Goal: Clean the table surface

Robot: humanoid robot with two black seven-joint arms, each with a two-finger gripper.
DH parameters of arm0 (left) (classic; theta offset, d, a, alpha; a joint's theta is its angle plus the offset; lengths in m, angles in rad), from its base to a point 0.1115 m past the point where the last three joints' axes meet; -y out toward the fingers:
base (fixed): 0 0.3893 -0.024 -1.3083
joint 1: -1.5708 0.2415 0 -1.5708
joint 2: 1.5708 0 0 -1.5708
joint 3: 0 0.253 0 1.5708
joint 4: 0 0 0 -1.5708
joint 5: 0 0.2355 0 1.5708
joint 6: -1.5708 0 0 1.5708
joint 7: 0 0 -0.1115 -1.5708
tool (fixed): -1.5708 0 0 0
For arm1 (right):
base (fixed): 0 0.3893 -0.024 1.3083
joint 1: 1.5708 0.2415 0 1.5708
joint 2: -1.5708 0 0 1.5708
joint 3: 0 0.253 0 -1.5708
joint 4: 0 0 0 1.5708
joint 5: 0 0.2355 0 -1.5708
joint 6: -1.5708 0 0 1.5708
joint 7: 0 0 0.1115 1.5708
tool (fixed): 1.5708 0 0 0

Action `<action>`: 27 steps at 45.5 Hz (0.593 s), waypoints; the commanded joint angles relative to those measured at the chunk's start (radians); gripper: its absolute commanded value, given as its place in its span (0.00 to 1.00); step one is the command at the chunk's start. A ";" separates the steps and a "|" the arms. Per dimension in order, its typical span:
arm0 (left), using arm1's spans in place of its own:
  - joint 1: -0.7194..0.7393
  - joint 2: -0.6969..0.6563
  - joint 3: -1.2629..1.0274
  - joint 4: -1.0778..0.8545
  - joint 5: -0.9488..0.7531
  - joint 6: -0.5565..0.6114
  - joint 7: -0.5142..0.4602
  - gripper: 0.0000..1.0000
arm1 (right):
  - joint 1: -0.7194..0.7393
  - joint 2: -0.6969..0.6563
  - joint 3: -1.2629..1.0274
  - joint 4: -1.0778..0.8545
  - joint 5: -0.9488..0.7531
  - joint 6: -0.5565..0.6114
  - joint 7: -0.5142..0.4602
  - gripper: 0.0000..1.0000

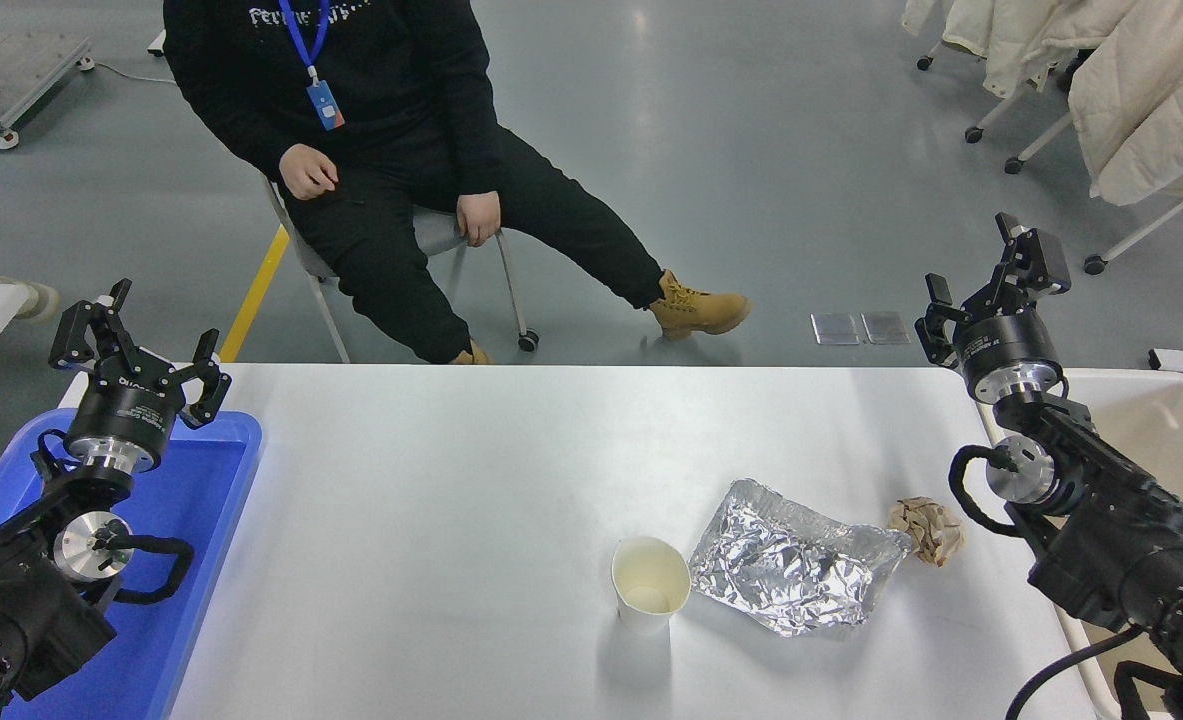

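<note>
The white table surface (pixel 451 480) fills the lower middle of the head view. On it stand a white paper cup (pixel 650 584), upright and empty, a crumpled aluminium foil tray (pixel 791 568) right of the cup, and a crumpled brown paper ball (pixel 927 530) further right. My right gripper (pixel 991 265) is open and empty, raised above the table's far right corner, well behind the paper ball. My left gripper (pixel 141 335) is open and empty, parked at the far left above the blue tray.
A blue plastic tray (pixel 201 520) lies at the table's left edge under my left arm. A beige bin (pixel 1161 410) stands at the right edge beside my right arm. A person (pixel 391 150) in black sits on a chair beyond the far side.
</note>
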 commanded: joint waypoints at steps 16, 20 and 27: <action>0.000 0.001 0.000 0.000 0.000 0.000 0.000 1.00 | 0.006 0.003 -0.006 0.000 0.000 0.000 0.000 1.00; 0.000 0.001 0.000 -0.001 0.000 0.000 0.000 1.00 | 0.009 0.003 -0.009 0.002 0.000 0.000 0.000 1.00; 0.000 0.001 0.000 0.000 0.000 0.000 0.000 1.00 | 0.031 0.005 -0.009 0.003 0.000 0.000 0.000 1.00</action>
